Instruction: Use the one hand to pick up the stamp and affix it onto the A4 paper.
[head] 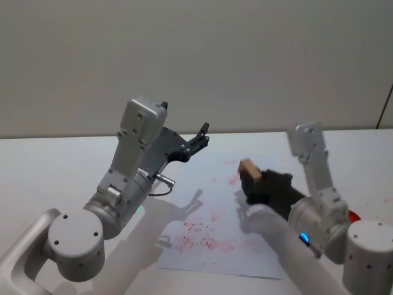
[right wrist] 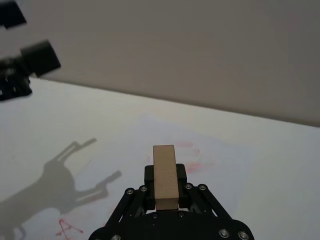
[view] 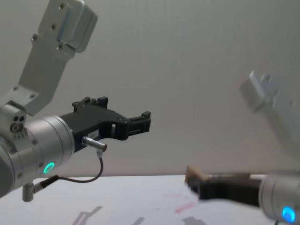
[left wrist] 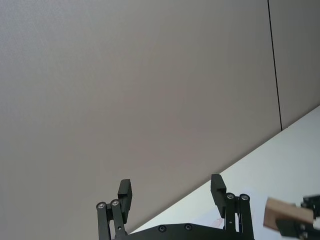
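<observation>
The stamp (head: 247, 168), a light tan wooden block, is clamped in my right gripper (head: 251, 179), the hand, which is shut on it. The stamp (right wrist: 165, 172) hangs above the far right part of the A4 paper (head: 227, 227), not touching it, and casts a shadow on the sheet. From the chest, the stamp (view: 193, 174) sits at the tip of the right gripper (view: 199, 184), a little above the table. The paper (right wrist: 220, 155) carries red smudged marks. My left gripper (head: 201, 136) is raised well above the table's far side, open and empty (left wrist: 171, 186).
A small red object (head: 353, 216) lies on the white table (head: 49, 166) by the right arm. The left arm's shadow falls across the paper's left part. A plain grey wall (view: 197, 70) stands behind the table.
</observation>
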Action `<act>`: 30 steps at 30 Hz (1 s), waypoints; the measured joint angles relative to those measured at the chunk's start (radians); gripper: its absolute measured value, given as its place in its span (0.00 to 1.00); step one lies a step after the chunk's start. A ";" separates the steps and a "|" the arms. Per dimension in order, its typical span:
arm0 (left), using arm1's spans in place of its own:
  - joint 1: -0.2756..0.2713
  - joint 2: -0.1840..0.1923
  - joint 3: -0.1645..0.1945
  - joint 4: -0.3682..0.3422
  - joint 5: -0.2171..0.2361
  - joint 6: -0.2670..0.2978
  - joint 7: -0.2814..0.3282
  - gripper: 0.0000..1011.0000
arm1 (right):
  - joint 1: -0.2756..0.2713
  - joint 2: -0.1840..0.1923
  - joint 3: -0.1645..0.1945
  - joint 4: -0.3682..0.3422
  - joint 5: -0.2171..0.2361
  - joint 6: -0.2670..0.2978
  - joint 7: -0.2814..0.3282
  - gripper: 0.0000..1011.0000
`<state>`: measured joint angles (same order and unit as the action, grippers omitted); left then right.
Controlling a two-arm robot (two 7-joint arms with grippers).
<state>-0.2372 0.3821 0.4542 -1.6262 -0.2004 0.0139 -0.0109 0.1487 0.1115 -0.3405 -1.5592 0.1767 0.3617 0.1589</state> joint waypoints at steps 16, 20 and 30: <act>0.000 0.000 0.000 0.000 0.000 0.000 0.000 0.99 | -0.058 0.086 0.096 -0.156 0.136 0.045 -0.125 0.21; 0.000 0.000 0.000 0.000 0.000 0.000 0.000 0.99 | -0.085 0.130 0.127 -0.180 0.147 0.062 -0.144 0.22; 0.000 0.000 0.000 0.000 0.000 0.000 0.000 0.99 | -0.131 0.203 0.166 -0.206 0.136 0.085 -0.130 0.21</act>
<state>-0.2372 0.3822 0.4542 -1.6262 -0.2004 0.0139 -0.0109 0.0182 0.3142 -0.1749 -1.7647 0.3129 0.4462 0.0290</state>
